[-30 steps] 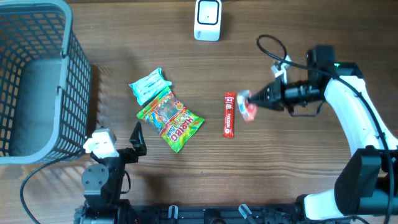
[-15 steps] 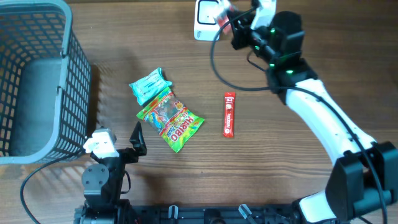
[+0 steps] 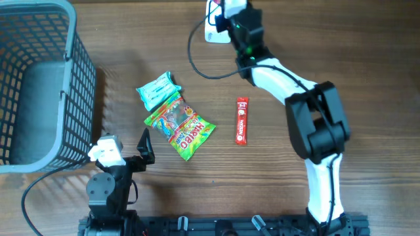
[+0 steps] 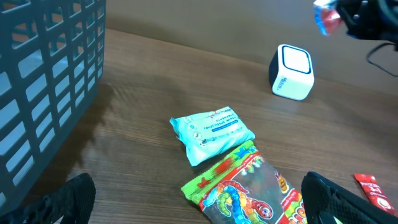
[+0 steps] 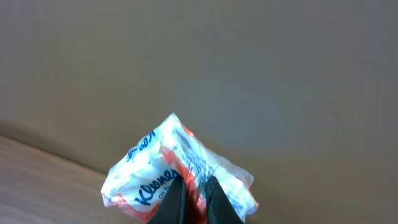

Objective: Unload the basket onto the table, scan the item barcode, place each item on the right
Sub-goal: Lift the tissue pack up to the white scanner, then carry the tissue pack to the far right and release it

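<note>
My right gripper [image 5: 194,186] is shut on a small white and red Kleenex tissue pack [image 5: 163,167], pinching its lower edge. In the overhead view that gripper [image 3: 225,10] hangs at the table's far edge, right over the white barcode scanner [image 3: 215,33]. The left wrist view shows the pack [image 4: 326,18] raised above and right of the scanner [image 4: 291,73]. My left gripper [image 3: 126,156] rests open at the near left, with nothing between its fingers [image 4: 69,200].
A grey plastic basket [image 3: 82,85] fills the left side. A teal wipes pack [image 3: 157,90], a green Haribo gummy bag [image 3: 180,126] and a red stick packet [image 3: 242,120] lie mid-table. The right arm's black cable loops near the scanner.
The right arm has swung from the table's right middle to the far edge, carrying the tissue pack over the scanner. The left arm has not moved.
</note>
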Robot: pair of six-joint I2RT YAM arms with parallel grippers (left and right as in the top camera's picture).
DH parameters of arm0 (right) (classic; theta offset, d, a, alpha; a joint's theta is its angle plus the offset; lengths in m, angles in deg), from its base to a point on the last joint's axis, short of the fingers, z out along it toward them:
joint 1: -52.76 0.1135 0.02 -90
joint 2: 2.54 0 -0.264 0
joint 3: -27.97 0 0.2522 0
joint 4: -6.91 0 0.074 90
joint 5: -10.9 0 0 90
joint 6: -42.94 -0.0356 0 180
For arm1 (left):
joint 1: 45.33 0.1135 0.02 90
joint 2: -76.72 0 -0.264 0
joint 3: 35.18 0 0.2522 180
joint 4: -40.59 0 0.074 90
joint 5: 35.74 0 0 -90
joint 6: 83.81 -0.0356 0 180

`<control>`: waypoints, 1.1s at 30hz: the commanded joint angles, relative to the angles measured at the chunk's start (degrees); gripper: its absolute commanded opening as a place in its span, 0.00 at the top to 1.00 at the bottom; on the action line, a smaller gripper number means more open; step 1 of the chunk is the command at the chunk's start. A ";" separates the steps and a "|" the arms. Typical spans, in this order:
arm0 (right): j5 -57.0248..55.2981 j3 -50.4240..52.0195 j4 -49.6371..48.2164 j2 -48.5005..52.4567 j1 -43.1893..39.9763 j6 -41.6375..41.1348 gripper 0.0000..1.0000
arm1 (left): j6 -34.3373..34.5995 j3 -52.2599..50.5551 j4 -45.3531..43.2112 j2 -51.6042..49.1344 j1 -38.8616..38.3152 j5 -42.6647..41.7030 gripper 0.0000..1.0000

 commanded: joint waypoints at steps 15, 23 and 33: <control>-13.35 -4.76 2.16 6.78 1.73 15.85 0.96 | 0.13 -0.46 -0.11 0.35 0.22 -0.66 0.00; -26.71 -5.51 8.87 -1.62 3.26 19.65 0.96 | 0.13 -0.46 -0.11 0.33 0.22 -0.66 0.00; -54.64 -5.40 27.82 -13.03 -14.38 30.75 0.96 | 0.13 -0.46 -0.11 0.33 0.22 -0.66 0.00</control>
